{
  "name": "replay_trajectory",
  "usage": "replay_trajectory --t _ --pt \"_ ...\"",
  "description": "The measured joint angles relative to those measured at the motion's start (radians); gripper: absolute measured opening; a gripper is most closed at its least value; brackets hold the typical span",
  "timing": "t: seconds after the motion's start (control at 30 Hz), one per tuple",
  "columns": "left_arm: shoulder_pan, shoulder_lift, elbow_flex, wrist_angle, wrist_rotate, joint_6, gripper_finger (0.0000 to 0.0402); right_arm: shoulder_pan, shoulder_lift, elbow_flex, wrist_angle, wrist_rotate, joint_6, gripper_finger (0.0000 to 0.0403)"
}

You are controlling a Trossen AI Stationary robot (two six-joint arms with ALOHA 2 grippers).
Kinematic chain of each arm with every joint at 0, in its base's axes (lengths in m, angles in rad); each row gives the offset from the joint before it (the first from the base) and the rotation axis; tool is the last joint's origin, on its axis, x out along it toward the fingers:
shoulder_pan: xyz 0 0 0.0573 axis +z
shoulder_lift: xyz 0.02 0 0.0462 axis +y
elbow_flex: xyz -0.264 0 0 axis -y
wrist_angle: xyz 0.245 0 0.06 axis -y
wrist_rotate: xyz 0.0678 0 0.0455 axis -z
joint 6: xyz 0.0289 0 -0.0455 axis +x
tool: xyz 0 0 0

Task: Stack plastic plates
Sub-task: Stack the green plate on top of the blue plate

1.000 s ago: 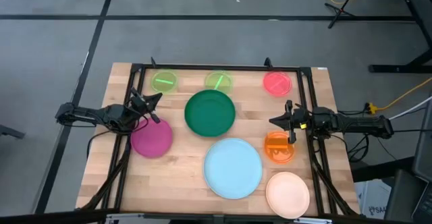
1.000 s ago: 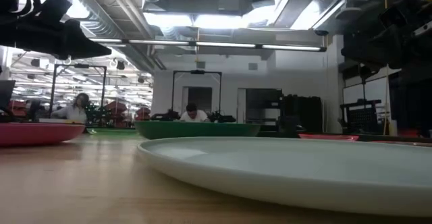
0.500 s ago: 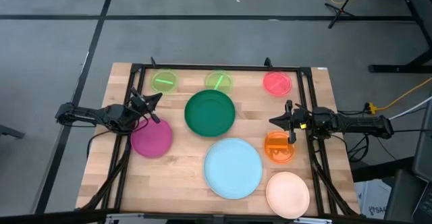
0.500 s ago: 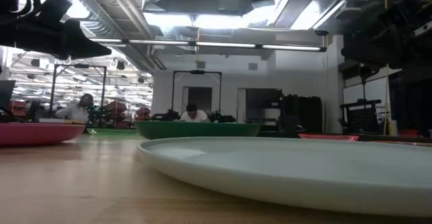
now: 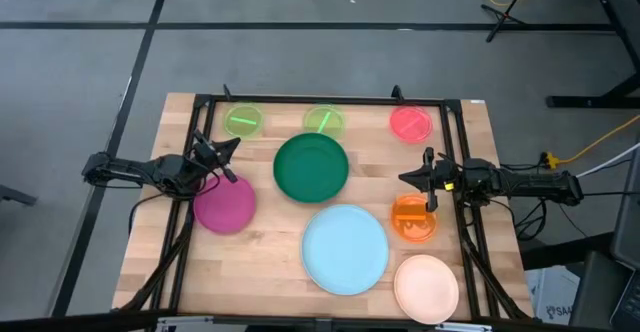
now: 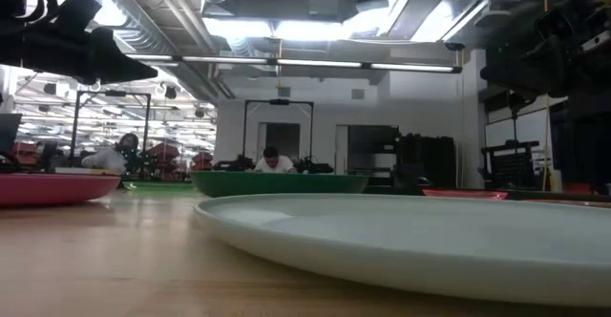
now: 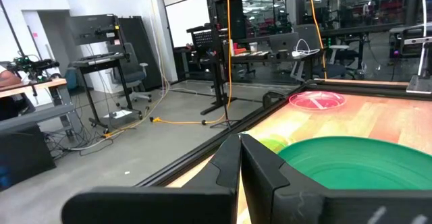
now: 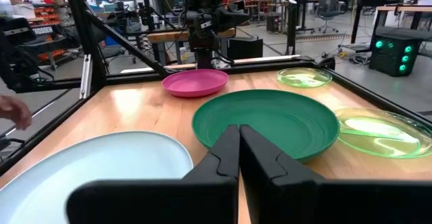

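Eight round plates lie flat and apart on the wooden table: dark green (image 5: 311,167), light blue (image 5: 345,249), magenta (image 5: 224,204), peach-cream (image 5: 426,288), orange (image 5: 414,218), two lime-green (image 5: 243,122) (image 5: 323,121), red-pink (image 5: 410,123). My left gripper (image 5: 232,147) hovers shut above the table between the magenta and left lime-green plates; in its wrist view the fingers (image 7: 239,140) meet before the dark green plate (image 7: 351,163). My right gripper (image 5: 404,179) hovers shut just beyond the orange plate, pointing at the dark green plate (image 8: 266,123); its fingers (image 8: 239,128) are closed.
A black frame (image 5: 320,100) runs along the table's far edge and down both sides. The light blue plate (image 6: 410,241) fills the near middle in the low view. Bare wood (image 5: 250,262) lies at the near left. People sit in the room far behind the table.
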Motion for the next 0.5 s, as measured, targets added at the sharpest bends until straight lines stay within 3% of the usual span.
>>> replay_trajectory --t 0.2,0.33,0.5 --pt "0.000 0.000 0.000 -0.001 0.000 0.002 0.0006 0.000 0.000 -0.001 0.007 -0.010 0.059 0.0005" --pt "0.000 0.000 0.001 0.021 0.000 0.126 0.0006 0.000 0.000 -0.002 0.044 -0.010 0.109 0.0005" --pt "0.000 0.000 0.001 0.003 0.000 0.127 0.0006 0.000 0.000 -0.002 0.101 0.012 0.167 0.0005"
